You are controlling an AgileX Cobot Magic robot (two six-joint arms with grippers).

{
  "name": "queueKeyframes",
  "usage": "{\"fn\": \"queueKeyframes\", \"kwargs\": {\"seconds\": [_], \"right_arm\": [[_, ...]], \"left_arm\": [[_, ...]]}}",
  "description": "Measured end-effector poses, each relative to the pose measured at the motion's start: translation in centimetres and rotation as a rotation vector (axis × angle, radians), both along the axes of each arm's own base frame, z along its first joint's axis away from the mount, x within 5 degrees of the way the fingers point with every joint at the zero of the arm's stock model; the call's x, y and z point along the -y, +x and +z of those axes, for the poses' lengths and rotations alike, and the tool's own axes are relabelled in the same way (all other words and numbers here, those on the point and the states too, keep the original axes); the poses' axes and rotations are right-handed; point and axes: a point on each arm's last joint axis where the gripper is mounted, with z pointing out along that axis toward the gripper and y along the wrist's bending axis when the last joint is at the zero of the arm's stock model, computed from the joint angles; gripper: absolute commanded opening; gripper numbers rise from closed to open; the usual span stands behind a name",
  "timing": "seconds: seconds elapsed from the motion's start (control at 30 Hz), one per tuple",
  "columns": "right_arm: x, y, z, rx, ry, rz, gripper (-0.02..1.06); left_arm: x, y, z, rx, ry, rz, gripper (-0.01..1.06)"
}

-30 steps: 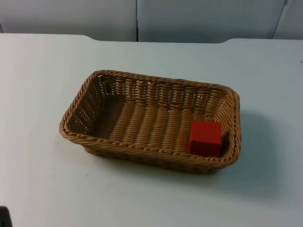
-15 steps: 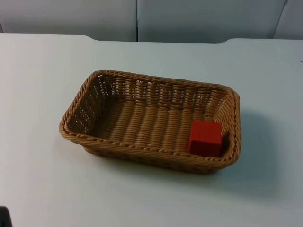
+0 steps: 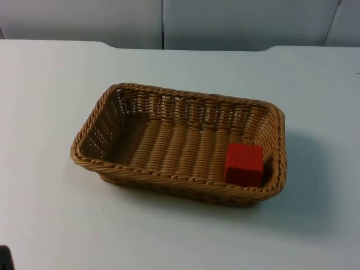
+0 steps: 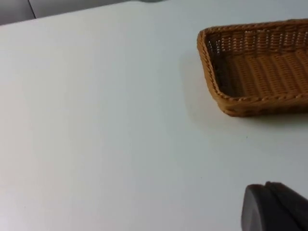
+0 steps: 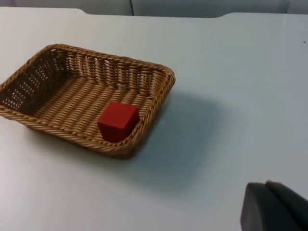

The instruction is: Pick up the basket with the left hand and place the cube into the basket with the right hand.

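1 wicker basket (image 3: 179, 143) sits on the white table (image 3: 50, 214), and you can see the red cube (image 3: 243, 163) already inside it, tucked into the corner at the basket's right end on the side away from the partition wall (image 3: 236, 22), touching the woven wall. The basket rests flat on the table with nothing gripping it. Your left gripper (image 4: 274, 208) hangs over bare table well apart from the basket's short end (image 4: 211, 72); you cannot tell from its 1 visible fingertip how its fingers stand. Your right gripper (image 5: 273, 207) is likewise off to the side, well clear of the basket (image 5: 86, 96) and the cube (image 5: 118, 121), its finger state unreadable too.
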Motion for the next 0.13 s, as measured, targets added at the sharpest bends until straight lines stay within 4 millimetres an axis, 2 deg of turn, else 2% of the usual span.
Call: {"fn": "queueKeyframes", "kwargs": {"seconds": [0.13], "right_arm": [[-0.04, -0.01, 0.0, -0.001, 0.004, 0.003, 0.0]], "left_arm": [[0.07, 0.5, -0.08, 0.037, -0.009, 0.005, 0.0]]}}
